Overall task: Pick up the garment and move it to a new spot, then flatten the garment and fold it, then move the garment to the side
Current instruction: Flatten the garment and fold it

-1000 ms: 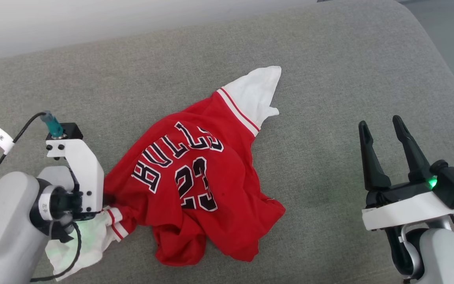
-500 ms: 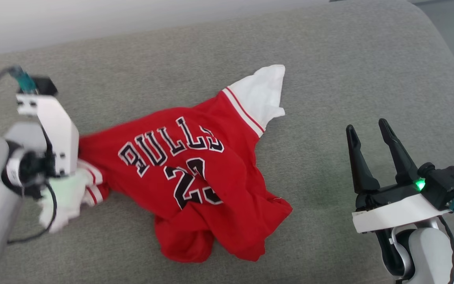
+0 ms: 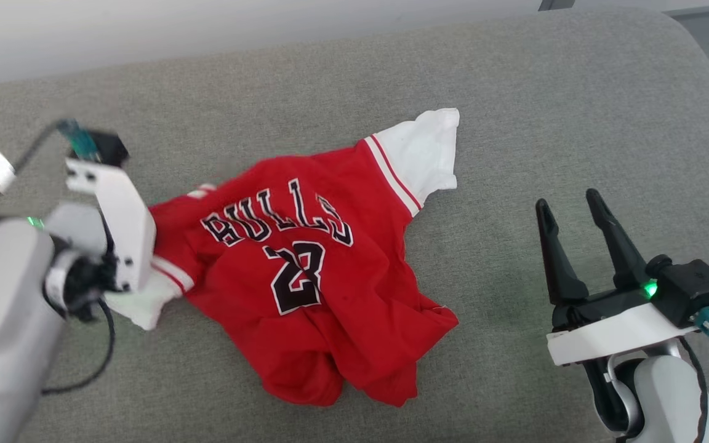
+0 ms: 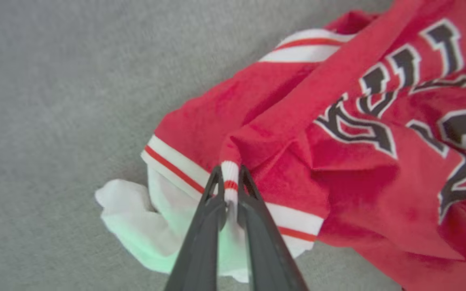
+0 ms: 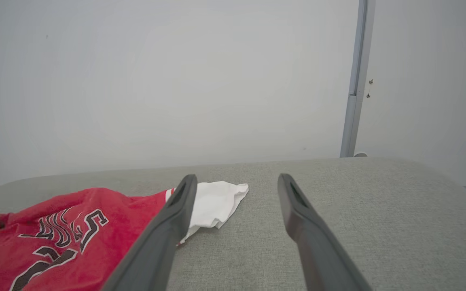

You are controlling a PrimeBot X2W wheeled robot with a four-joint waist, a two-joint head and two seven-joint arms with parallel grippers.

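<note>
The garment (image 3: 305, 295), a red jersey with black "BULLS" lettering, a number and white sleeves, lies crumpled on the grey cushion (image 3: 545, 123). In the left wrist view my left gripper (image 4: 229, 173) is shut on a red-and-white striped band at the garment's (image 4: 338, 161) left edge. A white sleeve (image 4: 144, 226) hangs just below that grip. In the head view that arm's white wrist bracket (image 3: 124, 227) hides the fingers. My right gripper (image 3: 568, 203) stands open to the right of the garment, apart from it. Between its spread fingers (image 5: 237, 178) I see bare cushion and the far white sleeve (image 5: 217, 202).
The grey cushion ends in a rounded edge at the far right (image 3: 699, 55). A pale wall (image 5: 176, 81) rises behind it, with a grey vertical strip (image 5: 354, 81). A black cable (image 3: 84, 369) loops off my left arm.
My left gripper closed on the striped band and pulled the garment's left edge up the view. The lettering turned more level and the white sleeve lifted. The right gripper stayed open.
</note>
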